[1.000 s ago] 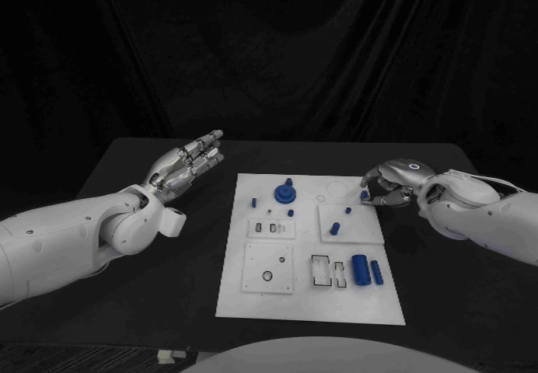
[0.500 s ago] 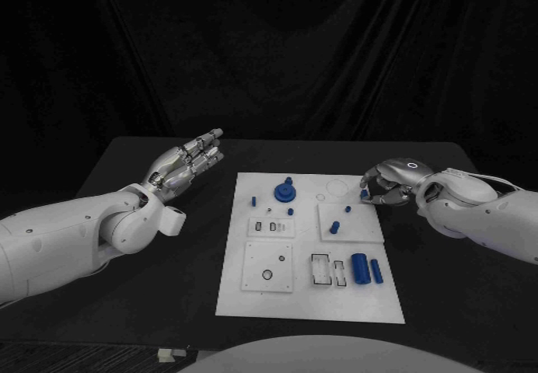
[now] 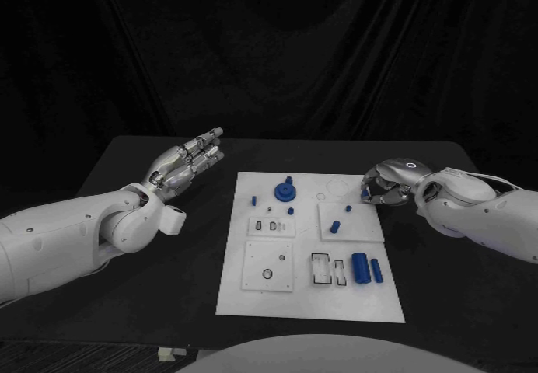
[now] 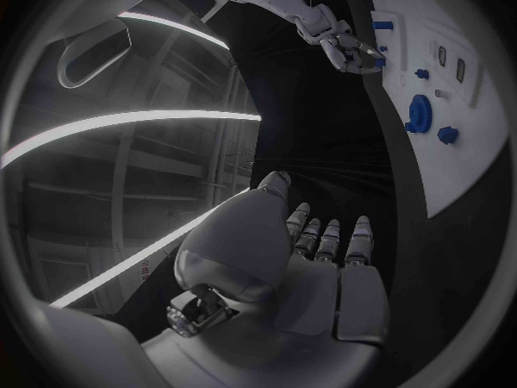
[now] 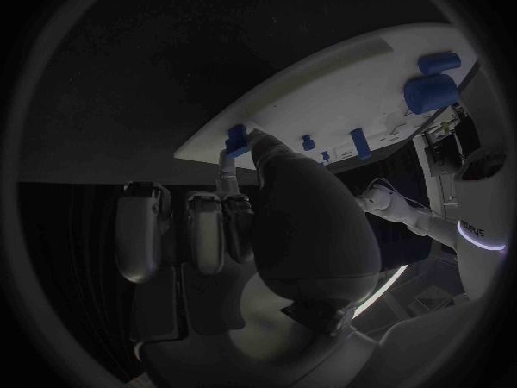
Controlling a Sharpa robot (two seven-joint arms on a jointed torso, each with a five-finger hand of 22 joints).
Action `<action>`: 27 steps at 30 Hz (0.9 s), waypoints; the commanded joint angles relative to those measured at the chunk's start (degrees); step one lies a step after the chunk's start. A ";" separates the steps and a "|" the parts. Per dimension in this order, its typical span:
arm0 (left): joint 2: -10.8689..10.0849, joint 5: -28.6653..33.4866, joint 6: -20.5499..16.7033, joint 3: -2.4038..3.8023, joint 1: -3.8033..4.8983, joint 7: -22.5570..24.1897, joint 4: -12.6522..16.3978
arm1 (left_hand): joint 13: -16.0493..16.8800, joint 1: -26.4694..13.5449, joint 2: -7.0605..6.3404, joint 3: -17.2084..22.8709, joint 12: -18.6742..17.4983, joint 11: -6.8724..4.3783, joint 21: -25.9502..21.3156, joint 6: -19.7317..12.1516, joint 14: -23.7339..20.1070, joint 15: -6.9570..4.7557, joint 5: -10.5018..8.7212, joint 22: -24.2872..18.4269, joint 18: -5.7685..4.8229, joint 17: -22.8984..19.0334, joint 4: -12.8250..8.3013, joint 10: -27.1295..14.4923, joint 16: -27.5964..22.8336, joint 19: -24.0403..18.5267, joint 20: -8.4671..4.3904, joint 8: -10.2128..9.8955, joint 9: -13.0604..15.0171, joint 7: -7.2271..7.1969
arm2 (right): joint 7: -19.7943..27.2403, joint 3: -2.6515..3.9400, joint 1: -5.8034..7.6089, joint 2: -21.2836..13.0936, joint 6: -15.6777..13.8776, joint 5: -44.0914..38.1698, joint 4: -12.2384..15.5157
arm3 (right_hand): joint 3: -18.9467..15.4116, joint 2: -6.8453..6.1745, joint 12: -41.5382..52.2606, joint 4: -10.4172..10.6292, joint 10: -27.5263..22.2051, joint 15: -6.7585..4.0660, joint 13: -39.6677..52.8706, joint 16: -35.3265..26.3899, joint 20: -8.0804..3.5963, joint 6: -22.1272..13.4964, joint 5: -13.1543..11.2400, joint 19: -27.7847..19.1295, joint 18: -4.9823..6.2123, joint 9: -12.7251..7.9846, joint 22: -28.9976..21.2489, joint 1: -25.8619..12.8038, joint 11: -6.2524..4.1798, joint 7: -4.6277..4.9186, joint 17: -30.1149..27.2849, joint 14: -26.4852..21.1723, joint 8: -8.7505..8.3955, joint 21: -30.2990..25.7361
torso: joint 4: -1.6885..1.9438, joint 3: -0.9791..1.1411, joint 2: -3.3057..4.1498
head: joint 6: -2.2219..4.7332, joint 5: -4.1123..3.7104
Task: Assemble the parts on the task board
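Parts [image 3: 360, 269] scattered on task board [image 3: 314, 303]; left hand [image 3: 188, 161] off-board.

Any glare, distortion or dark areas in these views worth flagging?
Head view: dim, black backdrop, the white task board stands out, no glare. Left wrist view: fisheye bends the board edge, bright ceiling light strips glare behind the left hand. Right wrist view: right hand in shadow.

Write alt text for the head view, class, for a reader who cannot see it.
A white task board carrying small blue parts lies mid-table between two white robot arms. The right hand pinches a small blue part at the board's far right corner, while the left hand hovers open over the black table to the board's left.
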 commanded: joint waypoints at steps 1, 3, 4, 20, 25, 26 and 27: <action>0.12 0.09 0.58 0.06 -0.08 1.08 0.07 | -0.07 0.39 -0.22 -0.07 -0.13 0.41 0.32 -0.28 -0.02 0.42 0.26 0.07 1.04 -0.08 -0.41 -0.09 -0.21 -0.05 0.54 0.21 0.06 0.16 | -1.27 0.02 -0.17 -0.01 0.88 -0.38 -0.05 | 0.45 0.18 0.21 -0.01 5.98 0.54 15.09 0.17 0.43 0.49 0.28 1.21 0.26 0.10 12.36 0.76 0.47 0.02 15.10 5.95 0.32 -0.23 | 0.00 0.01 0.00 | -0.12 -0.06; 0.13 0.09 0.60 0.06 -0.08 1.07 0.06 | -0.07 0.39 -0.22 -0.07 -0.13 0.41 0.32 -0.28 -0.02 0.42 0.26 0.07 1.04 -0.08 -0.41 -0.09 -0.21 -0.05 0.54 0.21 0.06 0.16 | -1.29 0.02 -0.17 0.00 0.90 -0.38 -0.06 | 0.49 0.19 0.21 -0.04 5.98 0.54 15.09 0.17 0.43 0.63 0.34 1.21 0.25 0.12 12.37 0.85 0.47 0.03 15.10 5.95 0.39 -0.21 | -0.01 0.00 -0.02 | -0.15 -0.04; 0.14 0.09 0.61 0.06 -0.08 1.06 0.06 | -0.07 0.39 -0.22 -0.07 -0.13 0.41 0.32 -0.28 -0.02 0.42 0.26 0.07 1.04 -0.08 -0.41 -0.09 -0.21 -0.05 0.54 0.21 0.06 0.16 | -1.30 0.02 -0.18 0.00 0.90 -0.38 -0.06 | 0.49 0.19 0.21 -0.04 5.98 0.54 15.09 0.17 0.43 0.63 0.34 1.21 0.25 0.12 12.37 0.85 0.47 0.03 15.10 5.95 0.39 -0.21 | -0.02 0.00 -0.01 | -0.19 0.01; 0.10 0.09 0.58 0.06 -0.09 0.92 -0.02 | -0.07 0.39 -0.22 -0.07 -0.13 0.41 0.32 -0.28 -0.02 0.42 0.26 0.07 1.04 -0.08 -0.41 -0.09 -0.21 -0.05 0.54 0.21 0.06 0.16 | -0.89 0.03 -0.13 -1.09 -2.05 -0.38 1.66 | 0.90 0.45 0.21 -0.11 5.98 0.61 15.09 0.17 0.49 3.21 0.39 0.73 0.47 0.47 12.07 1.95 0.55 0.17 15.10 5.95 1.52 -1.15 | -0.02 -0.01 -0.02 | -0.40 0.09; 0.24 0.09 0.57 0.06 -0.09 0.86 -0.11 | -0.07 0.39 -0.22 -0.07 -0.13 0.41 0.32 -0.28 -0.02 0.42 0.26 0.07 1.04 -0.08 -0.41 -0.09 -0.21 -0.05 0.54 0.21 0.06 0.16 | -1.24 0.04 0.37 -1.78 -2.58 -0.38 3.67 | 0.95 0.42 0.21 -0.17 5.98 0.63 15.09 0.17 0.50 3.55 0.35 0.65 0.51 0.49 12.02 2.18 0.58 0.21 15.10 5.95 1.63 -1.32 | -0.04 0.00 -0.02 | -0.50 0.05; 0.25 0.09 0.57 0.06 -0.09 0.86 -0.13 | -0.07 0.39 -0.22 -0.07 -0.13 0.41 0.32 -0.28 -0.02 0.42 0.26 0.07 1.04 -0.08 -0.41 -0.09 -0.21 -0.05 0.54 0.21 0.06 0.16 | -1.32 0.04 0.55 -1.83 -2.58 -0.38 4.05 | 0.95 0.42 0.21 -0.17 5.98 0.63 15.09 0.17 0.50 3.55 0.35 0.65 0.51 0.49 12.02 2.18 0.58 0.21 15.10 5.95 1.63 -1.32 | -0.05 0.00 -0.03 | -0.52 0.05; 0.27 0.09 0.57 0.06 -0.09 0.85 -0.14 | -0.07 0.39 -0.22 -0.07 -0.13 0.41 0.32 -0.28 -0.02 0.42 0.26 0.07 1.04 -0.08 -0.41 -0.09 -0.21 -0.05 0.54 0.21 0.06 0.16 | -1.38 0.04 0.70 -1.85 -2.55 -0.38 4.36 | 0.97 0.43 0.21 -0.18 5.98 0.64 15.09 0.17 0.50 3.62 0.34 0.63 0.52 0.49 12.00 2.26 0.58 0.23 15.10 5.95 1.65 -1.35 | -0.06 0.00 -0.04 | -0.60 0.02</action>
